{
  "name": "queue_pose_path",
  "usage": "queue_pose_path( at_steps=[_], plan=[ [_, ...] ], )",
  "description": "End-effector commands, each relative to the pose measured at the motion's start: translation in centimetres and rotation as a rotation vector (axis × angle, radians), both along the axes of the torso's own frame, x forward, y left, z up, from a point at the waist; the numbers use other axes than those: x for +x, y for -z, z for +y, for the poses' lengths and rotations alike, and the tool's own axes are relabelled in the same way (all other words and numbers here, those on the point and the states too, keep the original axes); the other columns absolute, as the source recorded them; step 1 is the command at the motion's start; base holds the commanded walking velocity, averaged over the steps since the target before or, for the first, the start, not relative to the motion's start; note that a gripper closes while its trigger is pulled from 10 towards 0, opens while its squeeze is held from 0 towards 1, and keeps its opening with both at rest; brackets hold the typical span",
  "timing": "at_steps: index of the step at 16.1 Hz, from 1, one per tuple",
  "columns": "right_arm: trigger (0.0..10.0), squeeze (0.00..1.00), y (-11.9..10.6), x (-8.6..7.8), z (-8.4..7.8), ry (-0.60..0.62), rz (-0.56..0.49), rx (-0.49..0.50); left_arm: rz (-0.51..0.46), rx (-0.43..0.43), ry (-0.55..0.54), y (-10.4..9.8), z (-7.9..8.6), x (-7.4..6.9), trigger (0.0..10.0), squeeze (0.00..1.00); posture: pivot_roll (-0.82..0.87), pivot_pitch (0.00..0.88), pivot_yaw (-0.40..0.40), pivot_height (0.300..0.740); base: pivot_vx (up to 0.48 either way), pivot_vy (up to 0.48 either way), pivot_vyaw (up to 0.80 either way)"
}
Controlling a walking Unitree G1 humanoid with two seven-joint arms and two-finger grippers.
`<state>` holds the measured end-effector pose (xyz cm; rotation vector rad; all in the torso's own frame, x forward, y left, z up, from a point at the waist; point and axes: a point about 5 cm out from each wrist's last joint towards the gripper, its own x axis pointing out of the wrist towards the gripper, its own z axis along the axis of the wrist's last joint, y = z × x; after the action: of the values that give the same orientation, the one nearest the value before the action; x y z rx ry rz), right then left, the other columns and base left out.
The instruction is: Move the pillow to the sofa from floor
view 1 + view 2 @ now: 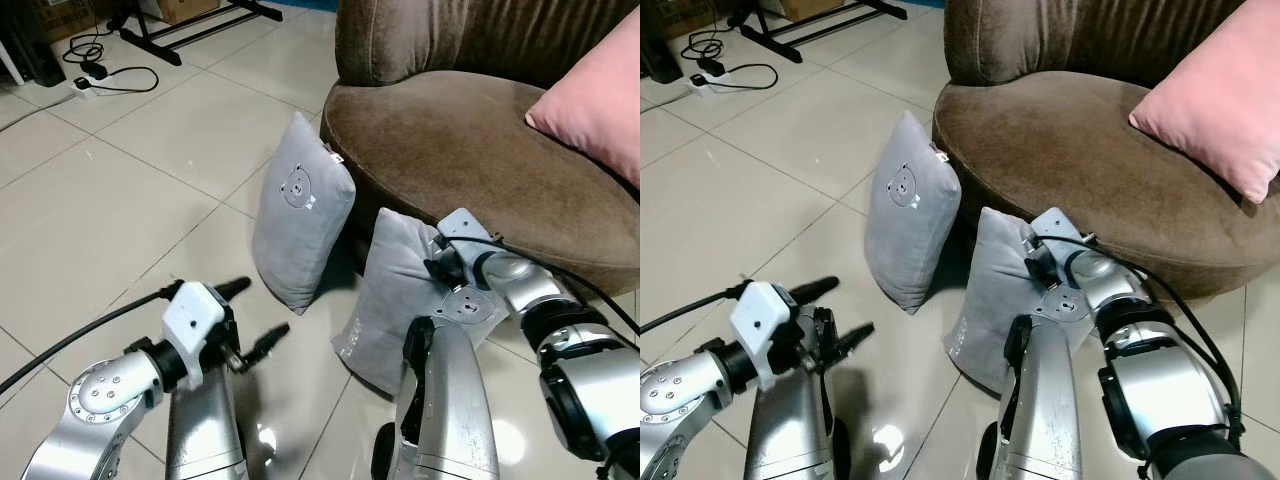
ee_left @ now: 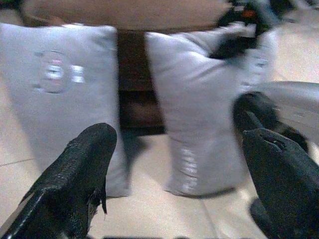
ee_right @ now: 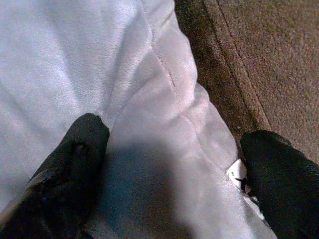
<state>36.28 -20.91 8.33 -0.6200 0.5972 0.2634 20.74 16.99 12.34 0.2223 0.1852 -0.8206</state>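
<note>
Where the brown sofa (image 1: 470, 170) meets the tiled floor (image 1: 120, 210), two grey pillows stand on edge against its base. The near pillow (image 1: 385, 300) leans against the sofa front, and the right gripper (image 3: 174, 164) is set over its top corner. In the right wrist view the two black fingers (image 3: 75, 164) are spread wide, one pressed into the grey fabric on one side of the seam and the other at the pillow's edge beside a small white tag (image 3: 238, 175), next to the sofa's brown upholstery. The fingers straddle the corner without being closed on it; the fabric bulges up between them.

The far pillow (image 1: 300, 215), marked with a round bear emblem (image 1: 296, 188), stands just beside the near one, further from the right fingers and likewise resting against the sofa base. A dark gap separates the two pillows in the left wrist view.

The left gripper (image 1: 255, 320) hovers low over the floor, short of both pillows, its fingers (image 2: 75, 179) parted widely and holding nothing. Ahead of these fingers the far pillow lies to one side and the near pillow to the other.

A pink cushion (image 1: 595, 105) rests on the sofa seat. A white power strip (image 1: 84, 88) with black cables lies on the floor well beyond the left fingers.
</note>
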Motion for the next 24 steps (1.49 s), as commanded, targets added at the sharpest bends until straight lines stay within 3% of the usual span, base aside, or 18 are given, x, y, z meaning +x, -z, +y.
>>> queue_pose_path(
  at_steps=[1,2,6,9,15,18,24],
  plan=[
    [1.4,0.00,1.7,-1.2,-0.7,0.030,0.073,-0.037,0.040,-0.010,0.058,0.1,-0.5,-0.7,10.0,0.00,0.08,0.141,-0.068,0.390,0.000,0.000,0.00],
    [0.0,0.00,2.0,-1.3,-0.3,0.013,0.088,-0.031,0.047,-0.013,0.070,0.0,-0.6,-0.8,10.0,0.00,0.08,0.135,-0.067,0.390,0.000,0.000,0.00],
    [0.0,0.00,3.2,-1.8,1.2,-0.027,0.141,-0.011,0.043,-0.013,0.072,-0.3,-0.5,-0.2,10.0,0.00,0.09,0.115,-0.066,0.390,0.000,0.000,0.00],
    [0.0,0.00,3.6,-2.0,2.0,-0.018,0.161,0.063,0.040,-0.007,0.070,-0.4,-0.4,0.1,10.0,0.00,0.09,0.101,-0.074,0.390,0.000,0.000,0.00],
    [0.0,0.00,4.2,-2.4,2.9,-0.007,0.172,0.121,0.033,0.003,0.065,-0.4,-0.3,0.4,10.0,0.00,0.09,0.073,-0.075,0.390,0.000,0.000,0.00],
    [0.0,0.00,3.9,-2.1,3.2,-0.024,0.127,0.105,0.030,0.004,0.066,-0.3,-0.4,0.5,10.0,0.00,0.09,0.067,-0.071,0.390,0.000,0.000,0.00],
    [0.0,0.00,4.3,-2.5,3.6,-0.073,0.145,0.107,0.030,0.011,0.076,-0.1,-0.5,0.6,10.0,0.00,0.09,0.060,-0.067,0.390,0.000,0.000,0.00]
  ],
)
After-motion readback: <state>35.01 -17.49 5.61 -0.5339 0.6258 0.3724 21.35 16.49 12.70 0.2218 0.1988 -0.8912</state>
